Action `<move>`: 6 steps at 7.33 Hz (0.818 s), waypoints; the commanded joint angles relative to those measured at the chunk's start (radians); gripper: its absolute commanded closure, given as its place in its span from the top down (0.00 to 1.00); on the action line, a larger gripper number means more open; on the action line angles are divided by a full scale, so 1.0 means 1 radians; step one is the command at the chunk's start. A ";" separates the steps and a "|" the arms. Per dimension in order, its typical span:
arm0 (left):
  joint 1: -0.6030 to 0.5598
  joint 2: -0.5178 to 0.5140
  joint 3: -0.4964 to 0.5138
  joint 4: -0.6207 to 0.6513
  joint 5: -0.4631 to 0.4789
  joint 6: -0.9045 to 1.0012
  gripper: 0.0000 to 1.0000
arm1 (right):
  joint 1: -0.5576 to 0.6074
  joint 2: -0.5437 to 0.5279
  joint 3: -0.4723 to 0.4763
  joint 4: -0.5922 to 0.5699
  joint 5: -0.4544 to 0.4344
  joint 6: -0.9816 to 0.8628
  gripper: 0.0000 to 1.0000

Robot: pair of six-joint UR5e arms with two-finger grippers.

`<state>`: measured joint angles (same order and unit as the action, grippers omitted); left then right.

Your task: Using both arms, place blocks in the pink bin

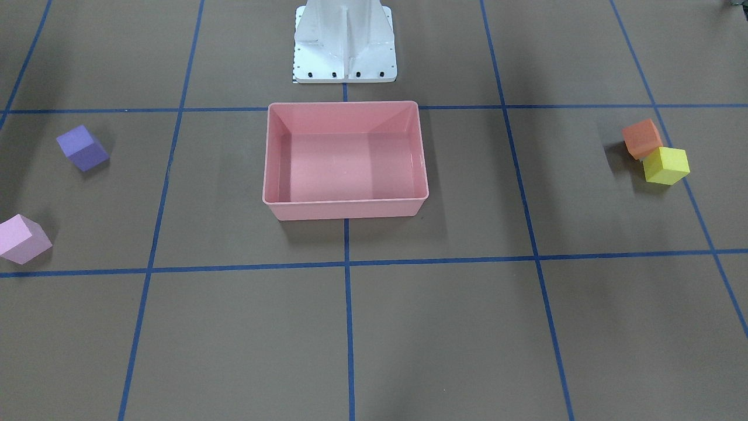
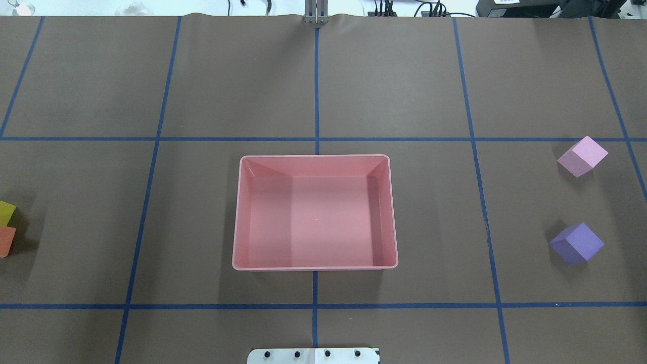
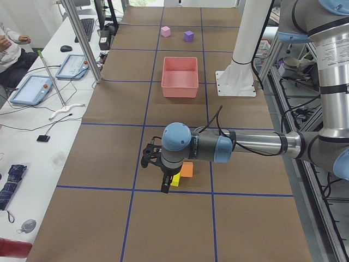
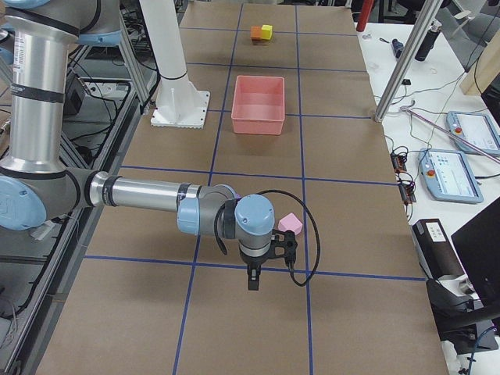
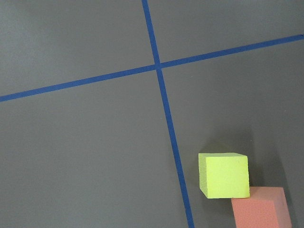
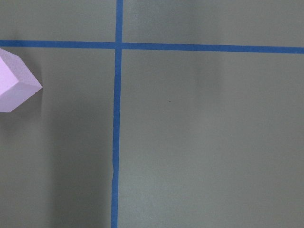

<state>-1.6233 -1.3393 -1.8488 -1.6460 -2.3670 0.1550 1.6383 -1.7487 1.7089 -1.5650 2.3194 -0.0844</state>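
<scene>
The pink bin [image 2: 313, 266] sits empty at the table's centre. On the robot's left side the yellow block [image 1: 666, 165] touches the orange block [image 1: 641, 138]; both also show in the left wrist view, the yellow block [image 5: 224, 175] low right. On the right side lie the purple block [image 2: 576, 243] and the light pink block [image 2: 582, 155], apart from each other. The left gripper [image 3: 163, 183] hangs over the yellow block's outer edge. The right gripper [image 4: 251, 280] hangs just beyond the light pink block [image 4: 290, 223]. Both grippers are open.
The white pedestal base [image 1: 345, 44] stands just behind the bin. Blue tape lines [image 2: 316, 306] grid the brown table. A side bench with tablets [image 3: 32, 90] and a seated person's arm borders one long edge, with metal posts [image 3: 82, 41] along it.
</scene>
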 commanded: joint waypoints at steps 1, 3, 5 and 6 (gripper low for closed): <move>-0.001 0.002 -0.022 0.008 -0.003 0.000 1.00 | 0.000 0.000 0.009 0.000 0.000 0.002 1.00; 0.000 -0.001 -0.039 0.003 -0.001 0.001 1.00 | 0.000 0.001 0.052 0.002 -0.003 0.000 1.00; 0.006 -0.029 -0.053 -0.012 -0.001 -0.002 1.00 | -0.001 0.015 0.080 0.002 -0.003 0.006 1.00; 0.022 -0.082 -0.034 -0.014 -0.009 -0.011 1.00 | -0.002 0.017 0.077 -0.001 0.000 0.009 1.00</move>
<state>-1.6154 -1.3718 -1.8954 -1.6532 -2.3701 0.1522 1.6375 -1.7355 1.7785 -1.5638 2.3167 -0.0790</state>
